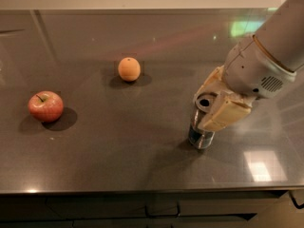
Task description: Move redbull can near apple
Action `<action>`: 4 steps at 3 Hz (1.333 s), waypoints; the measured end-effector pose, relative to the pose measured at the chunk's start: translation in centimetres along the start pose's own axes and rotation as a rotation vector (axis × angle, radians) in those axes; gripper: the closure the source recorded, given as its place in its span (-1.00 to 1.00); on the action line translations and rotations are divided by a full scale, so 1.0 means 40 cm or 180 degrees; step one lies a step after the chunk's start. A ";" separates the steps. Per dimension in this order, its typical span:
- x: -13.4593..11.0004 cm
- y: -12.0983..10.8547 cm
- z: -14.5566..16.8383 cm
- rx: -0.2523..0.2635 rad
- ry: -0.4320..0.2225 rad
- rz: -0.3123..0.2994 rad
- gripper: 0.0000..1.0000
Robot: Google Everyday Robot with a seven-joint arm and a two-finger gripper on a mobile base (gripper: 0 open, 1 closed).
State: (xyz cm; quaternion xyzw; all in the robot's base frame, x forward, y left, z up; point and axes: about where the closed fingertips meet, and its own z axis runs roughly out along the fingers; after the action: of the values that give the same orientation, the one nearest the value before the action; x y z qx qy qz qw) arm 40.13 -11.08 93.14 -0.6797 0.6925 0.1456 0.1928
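Observation:
The redbull can, slim and silver with a dark patch low on its side, stands on the dark counter right of centre. My gripper comes down from the upper right and is shut on the can's upper part, one cream finger in front and one behind. The can's base looks to rest on the counter. The red apple with a short stem lies far to the left, well apart from the can.
A small orange fruit lies at the back, left of centre, between apple and can. The counter's front edge runs along the bottom, with cabinet fronts below. My arm fills the upper right.

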 end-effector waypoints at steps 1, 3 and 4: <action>-0.099 -0.026 -0.004 0.0068 0.0001 -0.0063 1.00; -0.307 -0.071 0.067 0.0070 0.0007 -0.0234 1.00; -0.390 -0.082 0.121 0.0045 -0.0009 -0.0314 1.00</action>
State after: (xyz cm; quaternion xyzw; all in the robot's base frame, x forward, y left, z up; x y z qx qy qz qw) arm 43.76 4.84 96.33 -0.7114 0.6589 0.1320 0.2055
